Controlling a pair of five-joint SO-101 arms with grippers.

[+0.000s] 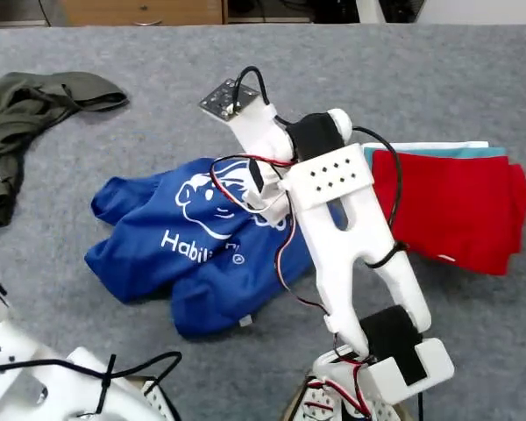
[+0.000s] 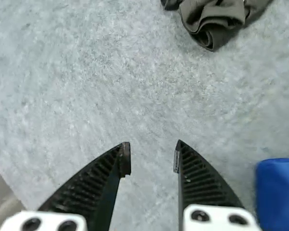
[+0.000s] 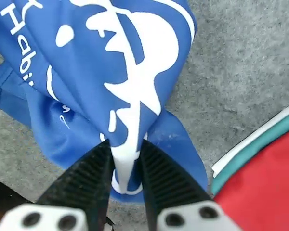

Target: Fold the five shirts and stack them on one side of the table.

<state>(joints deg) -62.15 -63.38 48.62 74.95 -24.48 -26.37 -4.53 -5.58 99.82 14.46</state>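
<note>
- Left gripper hangs near-left over bare grey mat, jaws part open, holding nothing; olive shirt lies crumpled far left.
- Blue shirt sits bunched mid-table; my right gripper is clamped on a pinch of its printed front.
- Risk, I reckon: that thin pinch could slip, or drag cloth onto the folded red shirt stack at right.

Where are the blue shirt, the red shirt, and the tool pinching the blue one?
blue shirt [image 1: 158,263]: high view, its printed front.
red shirt [image 1: 451,210]: high view, middle of folded top.
right tool [image 3: 125,147]: right wrist view, midway between its fingertips.
</note>
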